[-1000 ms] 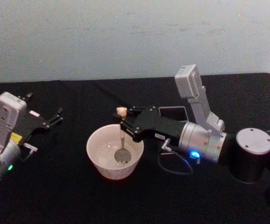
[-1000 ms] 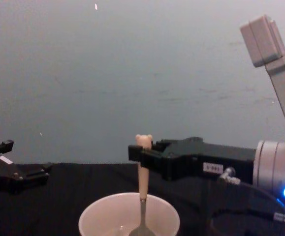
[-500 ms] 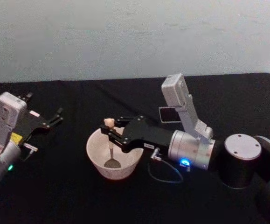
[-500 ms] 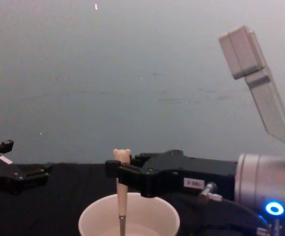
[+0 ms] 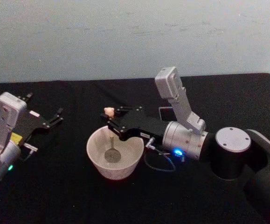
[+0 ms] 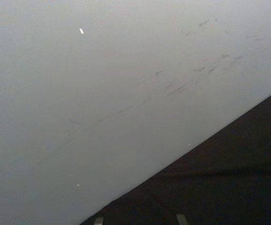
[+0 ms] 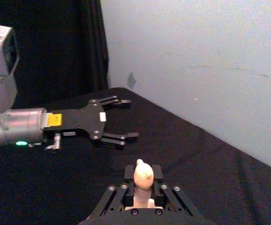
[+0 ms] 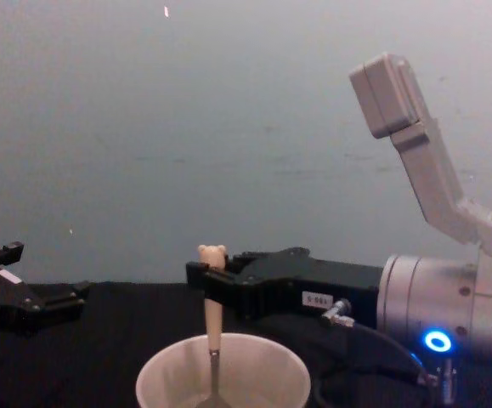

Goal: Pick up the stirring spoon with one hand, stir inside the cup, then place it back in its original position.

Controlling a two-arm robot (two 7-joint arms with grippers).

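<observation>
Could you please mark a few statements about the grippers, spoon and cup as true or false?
1. The right black gripper is shut on the cream-handled, bear-topped metal spoon. True.
2. The spoon's bowl sits inside the wide cream-white cup. True.
3. The left gripper grips the cup's rim. False: the left black gripper is open, apart from the cup, above the black table.
4. The spoon lies flat on the table. False: it stands nearly upright in the cup.
</observation>
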